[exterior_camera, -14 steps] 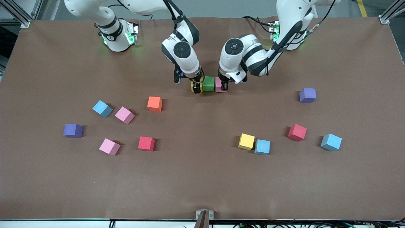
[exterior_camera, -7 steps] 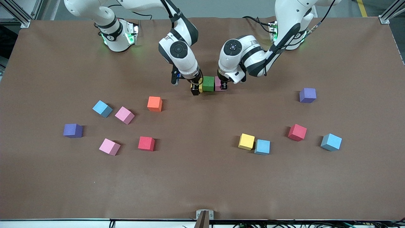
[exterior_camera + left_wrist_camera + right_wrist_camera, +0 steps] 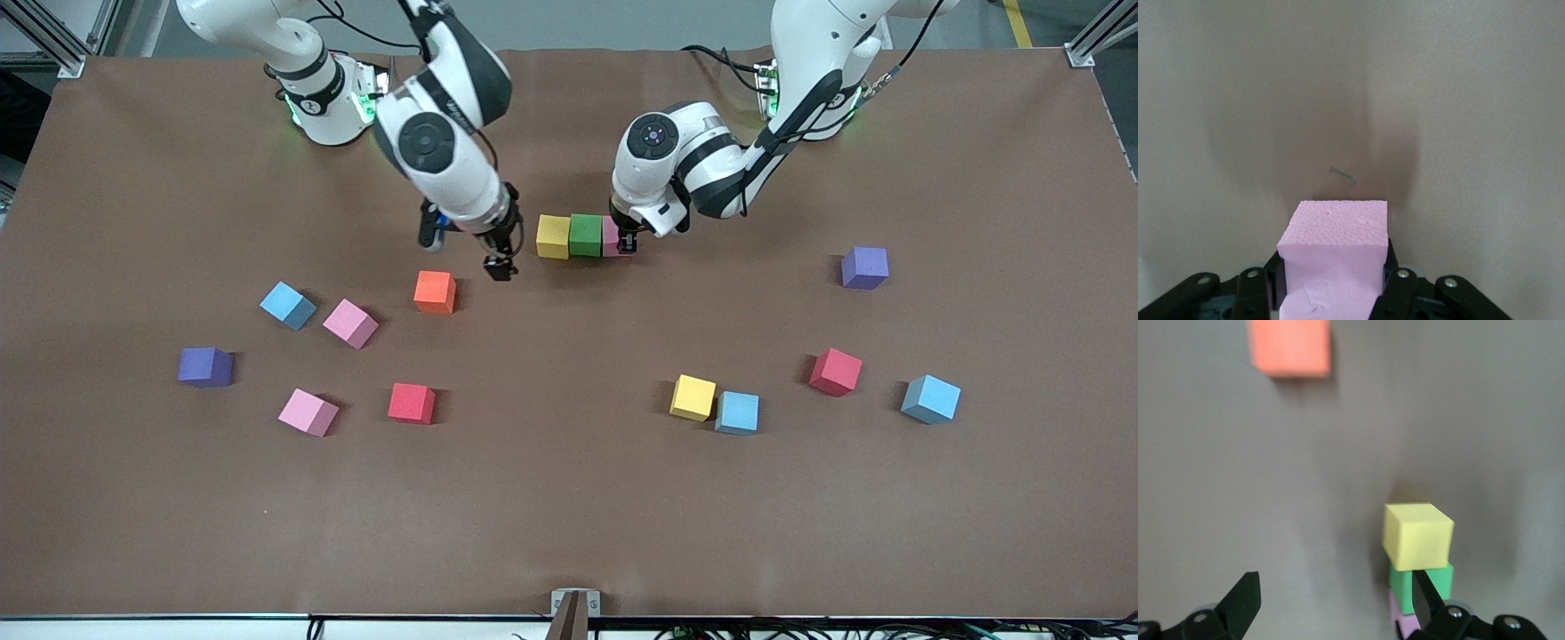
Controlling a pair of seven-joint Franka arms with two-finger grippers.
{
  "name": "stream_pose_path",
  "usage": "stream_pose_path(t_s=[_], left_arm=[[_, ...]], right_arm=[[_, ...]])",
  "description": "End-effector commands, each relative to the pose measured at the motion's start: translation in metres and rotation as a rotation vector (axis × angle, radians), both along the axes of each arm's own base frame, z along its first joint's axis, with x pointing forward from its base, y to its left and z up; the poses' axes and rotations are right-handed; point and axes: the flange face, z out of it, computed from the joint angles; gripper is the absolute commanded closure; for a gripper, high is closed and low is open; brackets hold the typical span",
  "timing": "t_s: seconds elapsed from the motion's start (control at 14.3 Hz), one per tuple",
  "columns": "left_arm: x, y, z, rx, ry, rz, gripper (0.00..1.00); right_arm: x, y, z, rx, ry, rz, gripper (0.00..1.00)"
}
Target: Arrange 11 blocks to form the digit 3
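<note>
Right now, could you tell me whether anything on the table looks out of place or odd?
Nothing looks damaged. The yellow block, green block and pink block sit in a straight touching row. The loose blocks lie scattered at angles, including a purple cube the figure doesn't need.

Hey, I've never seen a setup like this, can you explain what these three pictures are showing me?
Two white robot arms work at a brown table. The wide picture looks down from across it; the other two come from cameras on each arm's wrist.

Three small foam cubes sit touching in a row: yellow cube, green cube, pink cube. The left hand is shut on the pink cube, which fills the left wrist picture. The right hand is open and holds nothing, above the table between the row and an orange cube.

More loose cubes, pink, red, light blue, yellow and purple, lie scattered nearer the front camera.
</note>
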Motion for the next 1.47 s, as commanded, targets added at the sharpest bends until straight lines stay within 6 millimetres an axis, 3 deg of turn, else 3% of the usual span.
stream_pose_path(t_s=[0.0,0.14,0.28,0.42,0.56,0.7,0.77,0.84,0.98,1.12,1.26,1.4], left_arm=[[0.001,-0.005,0.000,-0.008,-0.016,-0.008,0.79],[0.001,-0.005,0.000,-0.007,-0.017,-0.009,0.71],[-0.004,-0.009,0.000,-0.008,-0.018,-0.021,0.69],[-0.004,-0.009,0.000,-0.008,-0.018,-0.021,0.67],[-0.004,-0.009,0.000,-0.007,-0.021,-0.026,0.60],[-0.005,-0.009,0.000,-0.006,-0.023,-0.033,0.47],[-0.005,-0.009,-0.002,-0.003,-0.019,-0.036,0.29],[-0.008,-0.010,-0.004,0.004,-0.028,-0.059,0.00],[-0.007,-0.011,-0.002,0.005,-0.039,-0.072,0.00],[-0.003,-0.011,0.002,0.008,-0.046,-0.068,0.00],[-0.002,-0.012,0.013,0.020,-0.066,-0.075,0.00],[-0.007,-0.016,0.031,0.044,-0.089,-0.093,0.00]], right_arm=[[0.048,-0.060,0.013,-0.038,-0.037,0.084,0.00],[0.072,-0.100,0.014,-0.097,-0.091,0.218,0.00],[0.093,-0.139,0.016,-0.172,-0.148,0.414,0.00],[0.114,-0.166,0.021,-0.206,-0.230,0.635,0.00],[0.129,-0.183,0.012,-0.199,-0.283,0.717,0.00],[0.134,-0.187,0.002,-0.196,-0.299,0.724,0.00],[0.134,-0.184,0.004,-0.197,-0.304,0.728,0.00],[0.138,-0.181,0.013,-0.197,-0.320,0.732,0.00],[0.134,-0.161,0.016,-0.192,-0.329,0.760,0.00],[0.125,-0.138,0.000,-0.182,-0.310,0.806,0.00],[0.128,-0.140,-0.008,-0.225,-0.309,0.879,0.00],[0.137,-0.150,-0.014,-0.241,-0.305,1.076,0.00]])
